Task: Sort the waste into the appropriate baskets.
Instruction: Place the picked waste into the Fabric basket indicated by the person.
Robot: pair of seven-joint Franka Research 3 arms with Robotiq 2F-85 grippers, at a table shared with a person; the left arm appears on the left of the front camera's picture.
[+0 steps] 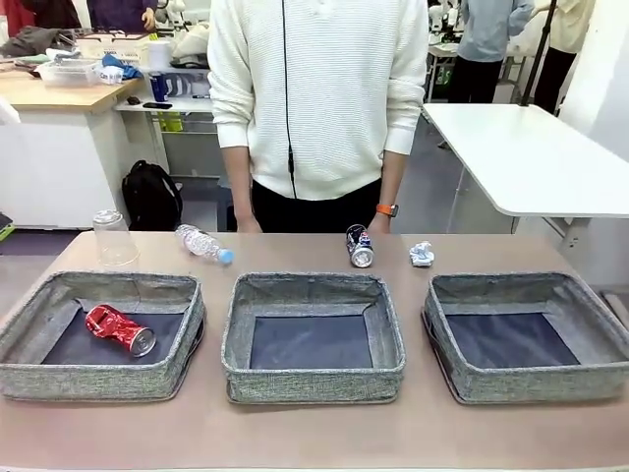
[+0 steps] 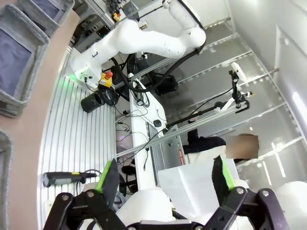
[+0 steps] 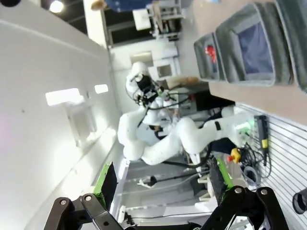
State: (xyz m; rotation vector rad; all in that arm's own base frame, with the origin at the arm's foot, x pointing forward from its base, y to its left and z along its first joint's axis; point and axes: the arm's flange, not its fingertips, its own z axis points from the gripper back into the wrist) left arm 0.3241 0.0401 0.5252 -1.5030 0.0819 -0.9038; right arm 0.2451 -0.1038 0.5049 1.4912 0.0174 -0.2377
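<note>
Front view, left to right: the clear cup [image 1: 115,239] stood upside down on the table [image 1: 314,433] near the far left edge. The clear bottle [image 1: 203,244] with a blue cap lay on its side just right of it. The left basket [image 1: 93,379] held the crushed red can [image 1: 119,329], lying on its dark bottom. The middle basket [image 1: 313,382] showed a bare dark bottom. Behind it the dark blue can [image 1: 360,246] lay on the table, with the white paper ball [image 1: 422,255] near it to the right. The right basket [image 1: 536,382] also showed a bare bottom. A person [image 1: 319,98] in a white sweater stood at the far side. In its wrist view the left gripper [image 2: 163,172] was spread wide, holding nothing. The right gripper [image 3: 160,175] was the same, wide apart with nothing between its pads.
</note>
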